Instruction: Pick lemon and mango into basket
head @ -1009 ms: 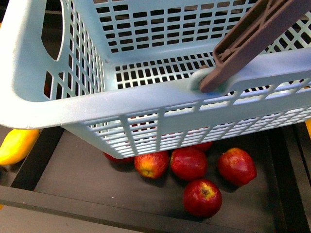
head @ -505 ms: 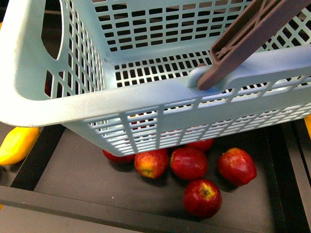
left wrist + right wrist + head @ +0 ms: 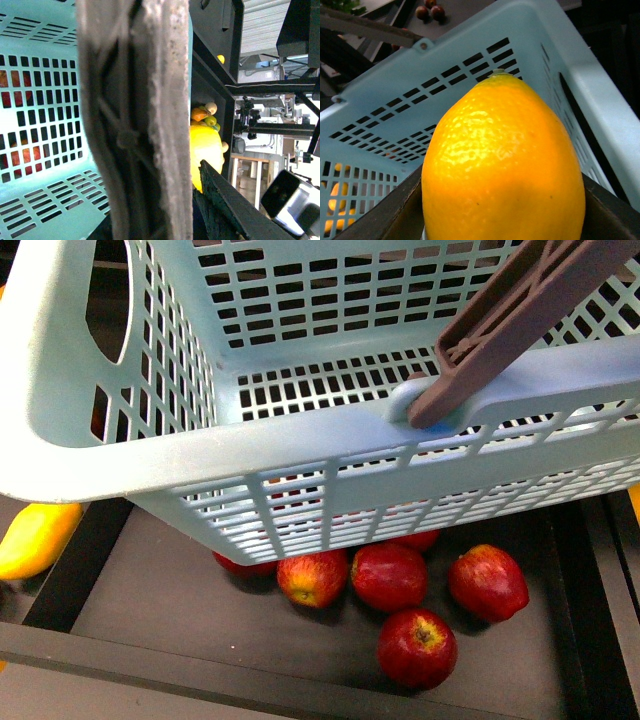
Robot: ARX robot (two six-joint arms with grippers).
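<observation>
Right wrist view: right gripper [image 3: 502, 225] squeezes shut on the lemon [image 3: 502, 150], close above the basket [image 3: 600, 100], seemingly ready to drop. Left gripper [image 3: 197, 220] beside the brown handle [image 3: 135, 125], grip unclear. Mango at the front view's left edge.

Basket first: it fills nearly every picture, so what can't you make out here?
Front view: the basket wall covers the rear apples.
Left wrist view: the brown handle, close and blurred, blocks the middle and half hides a yellow fruit I can't identify.
Right wrist view: the lemon hides much of the basket's floor.
The mango shows only partly, at the front view's left edge.
</observation>
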